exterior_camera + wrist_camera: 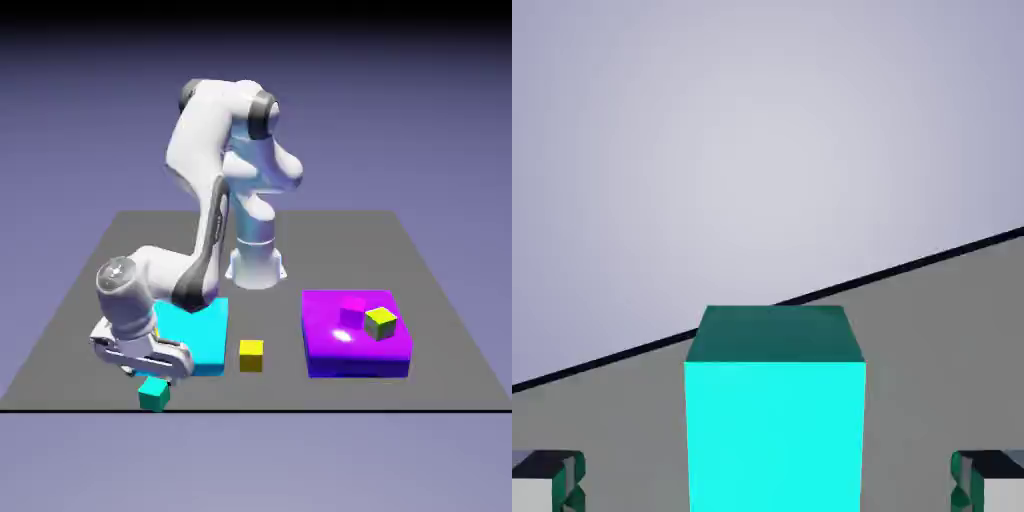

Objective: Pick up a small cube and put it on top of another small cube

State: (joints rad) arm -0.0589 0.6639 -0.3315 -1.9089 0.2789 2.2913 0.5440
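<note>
Teal cube [774, 420] sits upright, flat on grey table [942, 340].

Hidden and cut-off parts

In the hand view the small teal cube [774, 420] ran off the bottom edge, as did both fingertips [547, 480]; in the exterior view the arm covered the cyan slab's [205, 335] left part.

small teal cube [774, 420] between wide jaws, gaps both sides | cyan slab [205, 335] just behind
</note>
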